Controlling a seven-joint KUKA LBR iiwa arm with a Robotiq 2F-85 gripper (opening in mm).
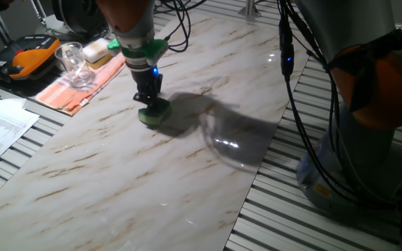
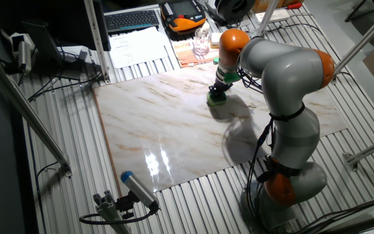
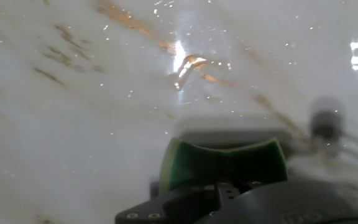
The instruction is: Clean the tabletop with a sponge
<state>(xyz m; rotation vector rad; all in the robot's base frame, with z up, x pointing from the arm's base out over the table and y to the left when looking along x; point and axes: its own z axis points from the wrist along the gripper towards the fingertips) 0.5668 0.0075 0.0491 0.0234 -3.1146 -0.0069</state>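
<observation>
The sponge [image 1: 154, 114] was held just above the tabletop [image 1: 152, 181], near the slab's edge that faced the cloth [image 1: 82, 85]. The gripper [image 1: 147, 97] stood directly above the sponge, gripping it. The cloth lay just off that edge, and on it stood a glass [image 1: 75, 65] beside a sponge block [image 1: 97, 50].

A robot lab: slatted metal bench [image 2: 70, 130], keyboard [image 2: 132, 19] upper left, cables [image 1: 313, 104], papers [image 1: 2, 129].

Arm bent over, wrist vertical, hand [image 1: 149, 102] pointing straight down, fingers closed.
</observation>
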